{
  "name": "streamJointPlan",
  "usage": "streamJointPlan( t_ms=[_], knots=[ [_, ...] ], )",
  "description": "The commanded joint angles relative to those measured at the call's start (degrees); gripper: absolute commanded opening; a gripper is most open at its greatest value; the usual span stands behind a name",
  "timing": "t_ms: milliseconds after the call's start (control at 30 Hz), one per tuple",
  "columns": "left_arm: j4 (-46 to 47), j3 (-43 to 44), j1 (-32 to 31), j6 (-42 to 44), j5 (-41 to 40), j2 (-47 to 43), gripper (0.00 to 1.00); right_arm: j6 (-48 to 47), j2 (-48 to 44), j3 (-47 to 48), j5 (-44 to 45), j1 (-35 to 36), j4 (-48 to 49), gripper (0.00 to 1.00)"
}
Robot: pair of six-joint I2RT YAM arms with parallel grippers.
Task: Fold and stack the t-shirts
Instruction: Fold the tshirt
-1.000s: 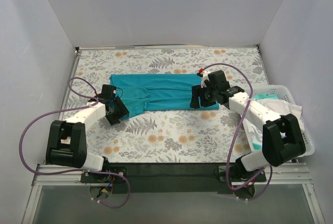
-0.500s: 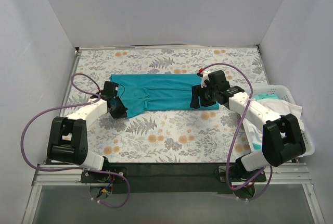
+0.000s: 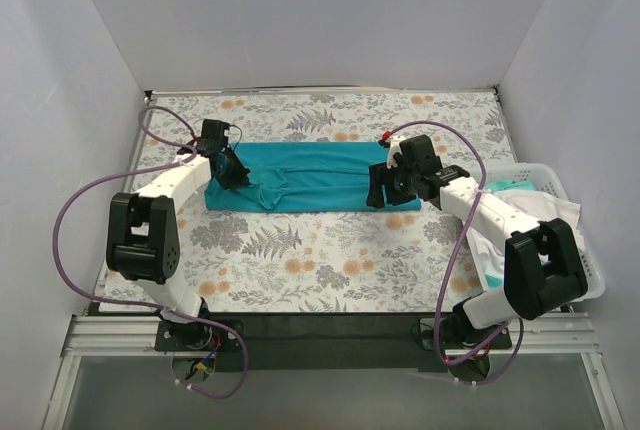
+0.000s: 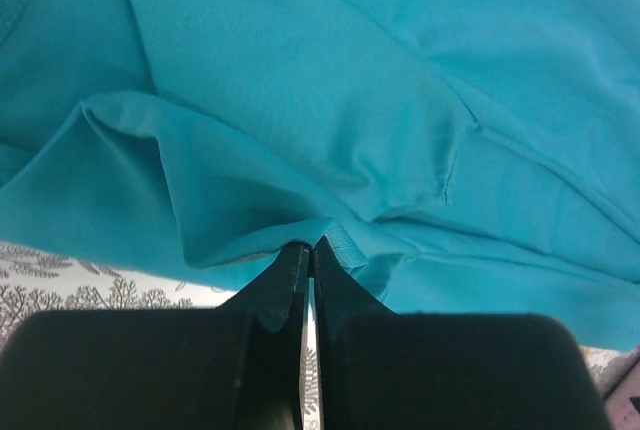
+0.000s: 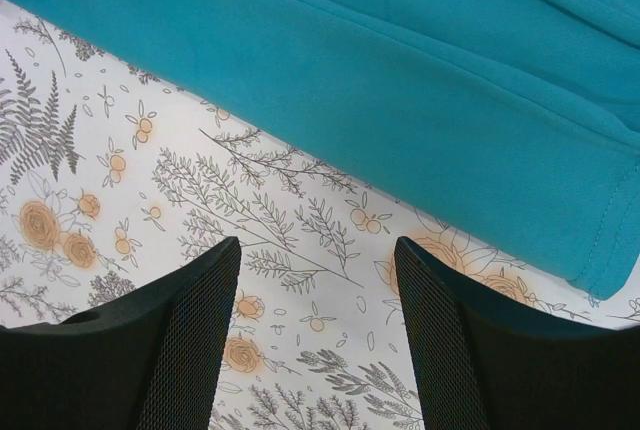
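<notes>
A teal-blue t-shirt [image 3: 320,178] lies as a long folded strip across the floral table. My left gripper [image 3: 228,170] sits over its left end, shut on a pinched fold of the teal cloth [image 4: 330,235]; the left gripper [image 4: 308,247] shows its jaws pressed together with hem between them. My right gripper [image 3: 378,196] hovers at the shirt's near right edge, open, with bare tablecloth between its fingers [image 5: 195,320]. In the right wrist view, the right gripper [image 5: 315,250] sits just short of the shirt's hem [image 5: 420,100]. More t-shirts, white [image 3: 545,208] and pale aqua [image 3: 497,268], lie in the basket.
A white plastic basket [image 3: 598,285] stands at the table's right edge beside the right arm. White walls close in the table at the back and both sides. Purple cables loop from both arms over the table's left and right parts.
My left gripper closed on the shirt's near left corner and carried it toward the back, folding that flap onto the shirt. The right arm stayed still.
</notes>
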Motion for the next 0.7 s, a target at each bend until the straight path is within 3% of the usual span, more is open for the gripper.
streamJointPlan(
  t_ms=[0, 667],
  knots=[
    [1.08, 3.25, 1.35, -1.01, 0.81, 1.85, 0.00, -1.19, -1.57, -0.95, 1.14, 0.19, 1.19, 0.59],
    [6.53, 10.02, 4.16, -7.34, 7.05, 11.43, 0.00, -1.54, -0.78, -1.74, 5.35, 0.10, 0.58, 0.59]
  ],
)
